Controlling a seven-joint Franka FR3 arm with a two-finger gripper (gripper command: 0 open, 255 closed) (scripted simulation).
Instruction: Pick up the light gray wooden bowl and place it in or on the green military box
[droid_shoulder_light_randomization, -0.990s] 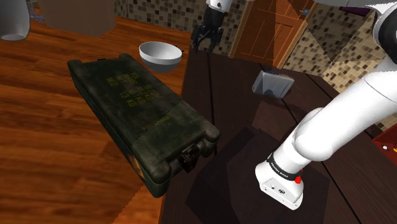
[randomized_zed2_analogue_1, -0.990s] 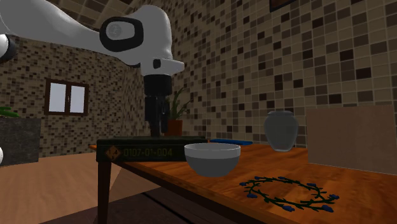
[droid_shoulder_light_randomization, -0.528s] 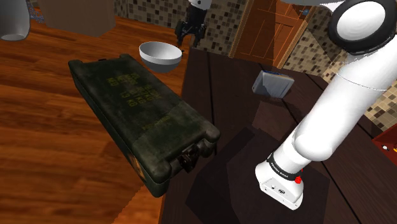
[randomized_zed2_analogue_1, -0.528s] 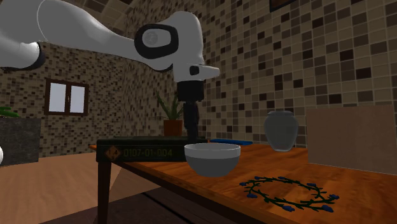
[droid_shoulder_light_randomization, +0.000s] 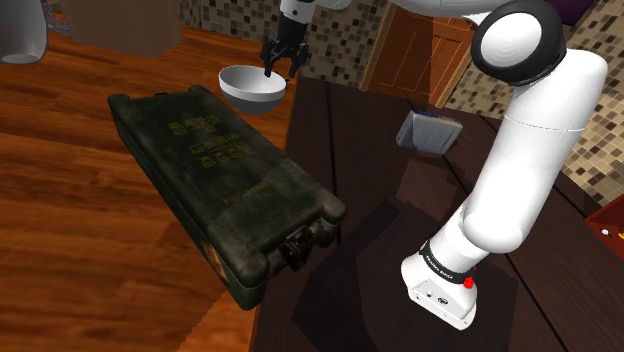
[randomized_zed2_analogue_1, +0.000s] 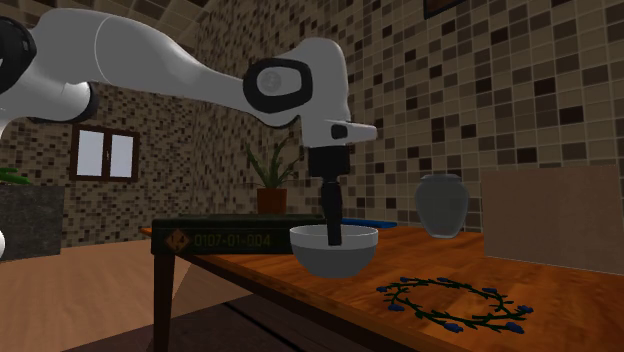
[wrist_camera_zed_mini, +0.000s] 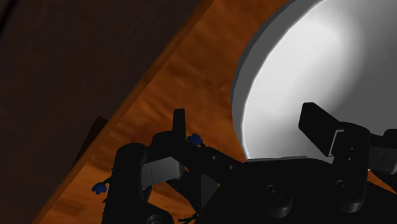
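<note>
Since 0.5 s ago, gripper (droid_shoulder_light_randomization: 277, 62) has come down from behind the bowl (droid_shoulder_light_randomization: 245, 88) to its rim. Arm stretched out, hand vertical. Fingers spread, straddling the rim, not clamped. Bowl sits on the table (droid_shoulder_light_randomization: 70, 210) just past the box (droid_shoulder_light_randomization: 225, 170). Second exterior view: a fingertip shows in front of the bowl wall.

Arm (droid_shoulder_light_randomization: 530, 170) fully extended, wrist directly above the gripper (droid_shoulder_light_randomization: 277, 62). Gripper points straight down; fingers (wrist_camera_zed_mini: 321, 126) stand spread well apart.
</note>
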